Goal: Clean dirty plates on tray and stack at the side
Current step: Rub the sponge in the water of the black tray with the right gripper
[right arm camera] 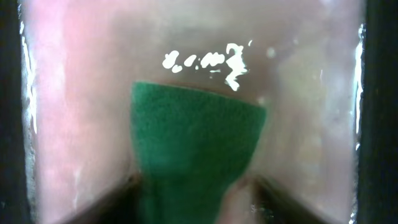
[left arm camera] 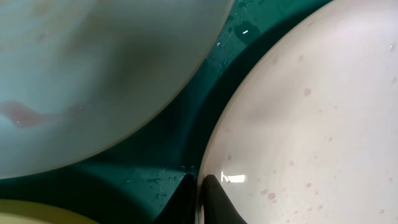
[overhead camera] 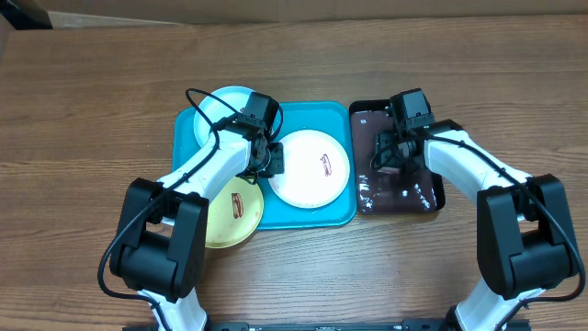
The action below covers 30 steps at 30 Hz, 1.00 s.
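Plates on the tray, nothing stacked yet, and a few ways this goes sideways

So all three sit smear side up on or at the turquoise tray. The cyan plate is in the far left corner and the white plate is on the right side. The yellow-green plate hangs over the near left corner onto the table. The left gripper sits low in the gap between them, jaws almost together on what looks like the white plate's rim. The right gripper is closing on a green sponge, dunked in pinkish water in the black tray.

My worries: that's a thin pinch on a slick, droplet-covered edge, so the white plate could slide out or tip once the sponge pushes on it. The cyan plate is just beside the fingers, so any lift or twist might knock it. The yellow-green one is partly off the tray, and a bump could send it sliding. And a soaked sponge will probably drip on the way over
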Each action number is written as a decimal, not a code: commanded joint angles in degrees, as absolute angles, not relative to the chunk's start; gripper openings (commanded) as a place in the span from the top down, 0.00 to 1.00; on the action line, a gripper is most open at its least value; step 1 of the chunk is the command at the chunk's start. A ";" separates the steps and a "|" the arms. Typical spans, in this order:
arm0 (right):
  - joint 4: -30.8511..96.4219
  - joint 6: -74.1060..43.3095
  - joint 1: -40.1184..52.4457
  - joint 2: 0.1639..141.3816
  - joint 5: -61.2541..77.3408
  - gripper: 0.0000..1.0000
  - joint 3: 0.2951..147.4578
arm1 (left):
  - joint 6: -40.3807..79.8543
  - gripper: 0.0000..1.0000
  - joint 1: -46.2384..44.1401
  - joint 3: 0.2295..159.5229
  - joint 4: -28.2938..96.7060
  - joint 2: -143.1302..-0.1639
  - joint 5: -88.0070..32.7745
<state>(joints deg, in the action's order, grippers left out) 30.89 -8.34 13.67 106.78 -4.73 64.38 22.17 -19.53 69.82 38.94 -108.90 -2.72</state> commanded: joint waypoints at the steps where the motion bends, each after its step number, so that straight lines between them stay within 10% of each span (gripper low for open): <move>1: 30.50 -9.28 13.47 106.52 -4.78 0.91 65.21 | 22.31 0.92 -19.94 69.47 38.68 -109.43 -2.35; 3: 30.46 -9.26 13.47 106.52 -4.16 0.93 65.21 | 22.31 0.92 -19.94 69.47 38.65 -109.43 -2.35; 4: 30.39 -9.26 13.47 106.52 -4.19 0.74 65.21 | 22.31 0.92 -19.94 69.47 38.65 -109.43 -2.35; 5: 30.20 -9.26 13.47 106.52 -4.21 0.31 65.21 | 22.28 0.92 -19.94 69.47 38.65 -109.43 -2.35; 6: 29.69 -9.26 13.47 106.54 -4.21 0.16 65.21 | 22.31 0.92 -19.94 69.47 38.65 -109.43 -2.35; 9: 27.81 -9.23 13.37 106.52 -4.23 0.07 65.21 | 22.31 0.92 -19.94 69.47 38.65 -109.43 -2.35; 30: 19.66 -9.26 13.37 106.54 -4.47 0.19 63.05 | 22.31 0.92 -19.94 69.47 38.72 -109.43 -2.37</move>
